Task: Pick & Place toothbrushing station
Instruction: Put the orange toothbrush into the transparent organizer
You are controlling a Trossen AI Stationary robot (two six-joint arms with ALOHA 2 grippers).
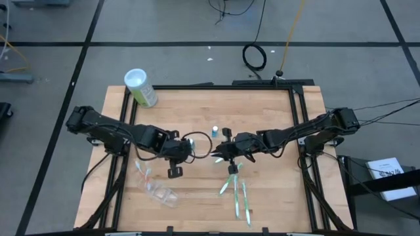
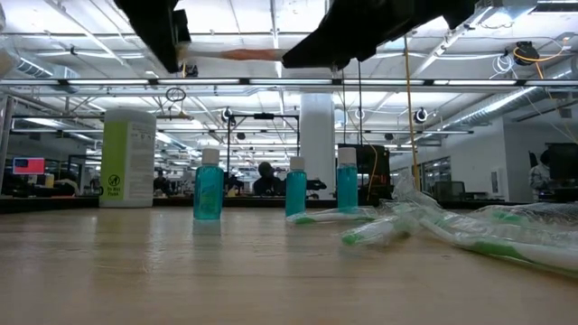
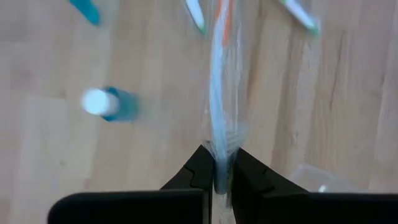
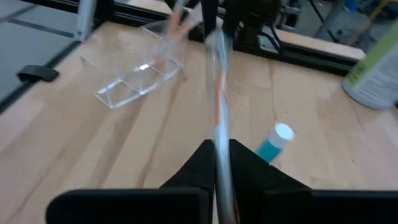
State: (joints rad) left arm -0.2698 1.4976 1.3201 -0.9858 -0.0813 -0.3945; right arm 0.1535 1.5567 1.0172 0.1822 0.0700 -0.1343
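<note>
Evidently a handover is in hand: over the table's middle, both grippers are pinched shut on one orange-accented toothbrush (image 4: 219, 112), the left gripper (image 3: 216, 177) at one end and the right gripper (image 4: 219, 180) at the other, the brush held level above the wood. The clear holder (image 1: 161, 194) lies toward seven o'clock of the left gripper, more toothbrushes (image 1: 237, 190) lie at six o'clock of the right one, and a white-capped blue tube (image 1: 214, 131) stands at twelve o'clock between them. Next, one gripper probably has to let go so the other can carry the brush to the holder.
</note>
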